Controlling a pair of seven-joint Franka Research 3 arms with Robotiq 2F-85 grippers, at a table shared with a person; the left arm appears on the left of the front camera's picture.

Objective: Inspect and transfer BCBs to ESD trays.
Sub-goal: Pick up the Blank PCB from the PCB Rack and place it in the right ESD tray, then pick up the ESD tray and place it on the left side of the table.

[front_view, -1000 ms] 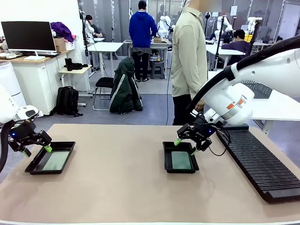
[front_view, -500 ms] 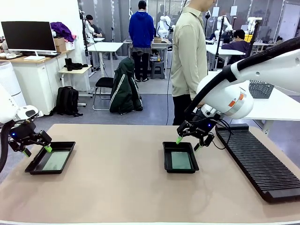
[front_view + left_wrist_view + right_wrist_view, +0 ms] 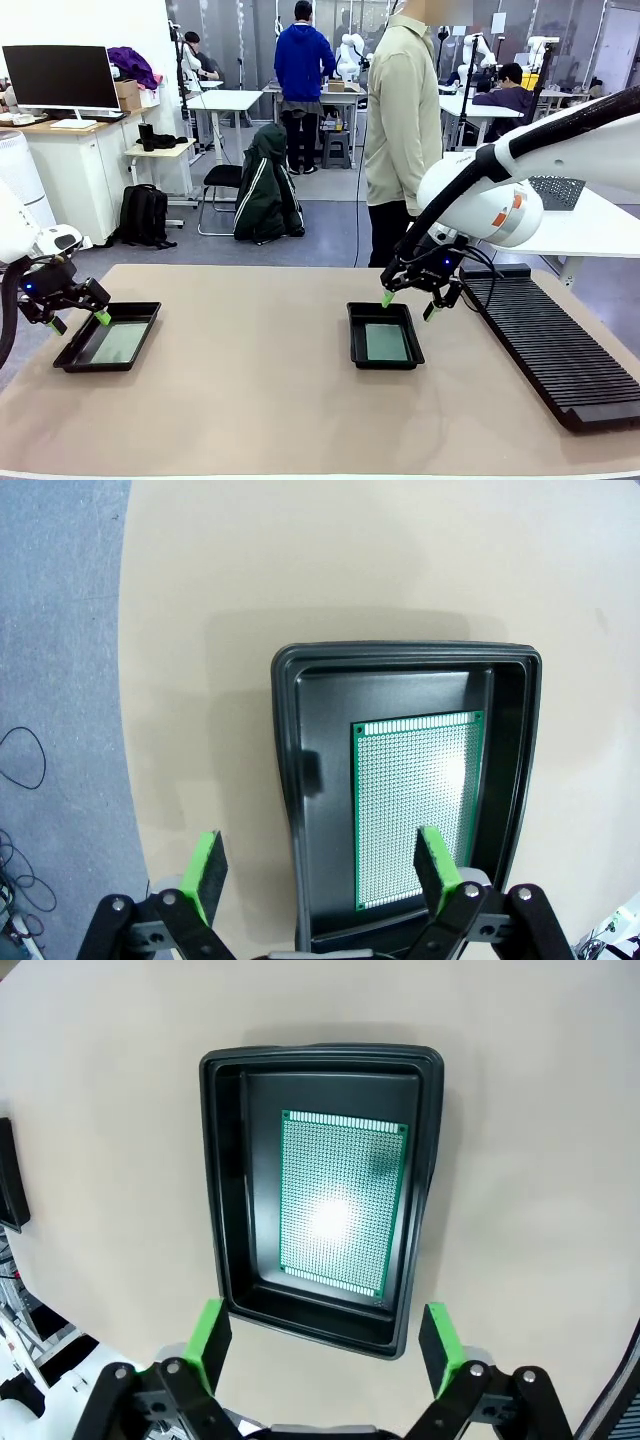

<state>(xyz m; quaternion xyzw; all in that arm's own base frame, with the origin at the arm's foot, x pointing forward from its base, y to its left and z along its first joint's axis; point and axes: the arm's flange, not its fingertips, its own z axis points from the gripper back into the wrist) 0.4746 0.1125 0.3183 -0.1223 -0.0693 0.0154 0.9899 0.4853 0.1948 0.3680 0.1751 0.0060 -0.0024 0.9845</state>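
Green boards lie flat in both black trays, one to each. My right gripper (image 3: 412,305) hangs with its jaws wide apart and nothing between them, over the far right corner of the middle tray (image 3: 355,340), nearer the tray's centre than the ribbed rack. In my right wrist view the tray (image 3: 225,1180) sits straight ahead of my green fingertips (image 3: 211,1332), and its board (image 3: 340,1200) runs lengthwise away from me, so my jaws stand across its short side. My left gripper (image 3: 78,321) is likewise open and empty, poised at the far left rim of the other tray (image 3: 140,345); from that wrist the board (image 3: 415,810) also points away from me, pushed toward one side of its tray (image 3: 290,810), one pad (image 3: 433,865) over it. Each board is closest to its own arm. Judging by this, both boards already rest in trays, and a pick would mean first shifting across over the board, then going down.
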